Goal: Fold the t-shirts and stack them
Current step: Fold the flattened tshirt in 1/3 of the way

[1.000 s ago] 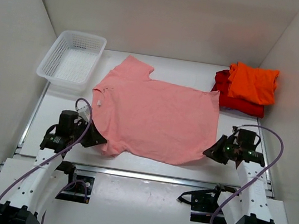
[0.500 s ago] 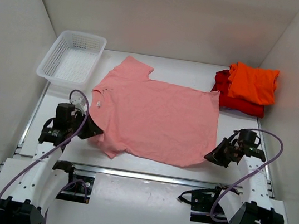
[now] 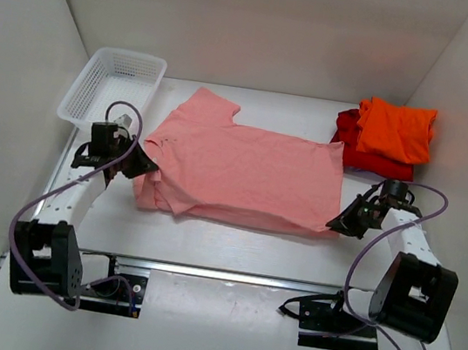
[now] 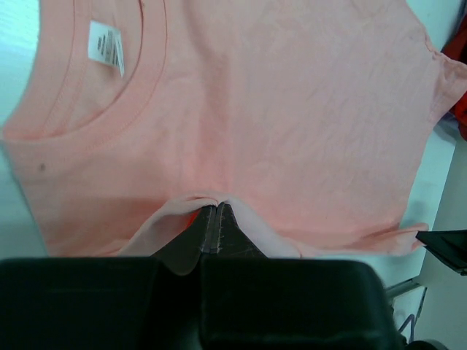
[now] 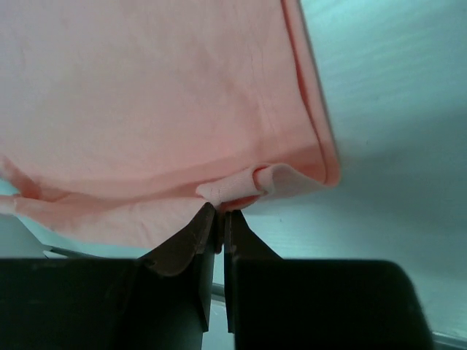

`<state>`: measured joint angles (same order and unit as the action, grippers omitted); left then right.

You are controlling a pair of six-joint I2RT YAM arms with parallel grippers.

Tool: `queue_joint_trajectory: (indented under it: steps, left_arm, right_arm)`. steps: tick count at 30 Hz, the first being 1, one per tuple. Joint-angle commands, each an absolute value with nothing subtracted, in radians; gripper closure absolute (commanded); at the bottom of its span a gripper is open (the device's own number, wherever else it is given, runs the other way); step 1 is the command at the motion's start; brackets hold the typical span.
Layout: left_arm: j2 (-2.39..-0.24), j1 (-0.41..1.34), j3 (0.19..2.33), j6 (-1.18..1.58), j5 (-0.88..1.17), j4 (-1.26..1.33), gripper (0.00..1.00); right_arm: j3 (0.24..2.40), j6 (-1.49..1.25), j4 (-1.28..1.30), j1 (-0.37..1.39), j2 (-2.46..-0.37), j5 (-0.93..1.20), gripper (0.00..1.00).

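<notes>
Both my left tool [image 3: 140, 165] and right tool [image 3: 338, 222] pinch the centre-frame pink shirt [image 3: 243, 172] thinly, so either corner could slip, skewing my fold.

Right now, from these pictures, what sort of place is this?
Probably a robot test cell: plain white walls enclose the table, the left arm and right arm are bolted at its near edge, and a salmon-pink t-shirt lies near a mesh basket.
</notes>
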<state>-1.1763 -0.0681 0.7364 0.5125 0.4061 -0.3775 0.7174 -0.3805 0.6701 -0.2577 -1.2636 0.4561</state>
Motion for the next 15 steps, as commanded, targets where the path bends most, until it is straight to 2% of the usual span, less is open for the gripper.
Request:
queue_joint_trajectory:
  steps: [1, 13, 14, 15]
  left_arm:
    - [-1.241, -0.075, 0.828, 0.508, 0.396, -0.29, 1.0]
    - [-1.568, -0.051, 1.023, 0.529, 0.387, -0.204, 1.0]
    - [-1.595, -0.051, 1.047, 0.532, 0.399, -0.213, 0.98]
    - [-1.632, -0.058, 1.081, 0.535, 0.405, -0.219, 0.89]
  right_arm:
    - [0.776, -0.365, 0.608, -0.27, -1.324, 0.465, 1.0]
    - [0.867, -0.397, 0.537, -0.276, -1.511, 0.465, 1.0]
    - [0.871, -0.406, 0.528, -0.278, -1.52, 0.471, 0.95]
    - [0.862, -0.417, 0.513, -0.282, -1.52, 0.472, 0.91]
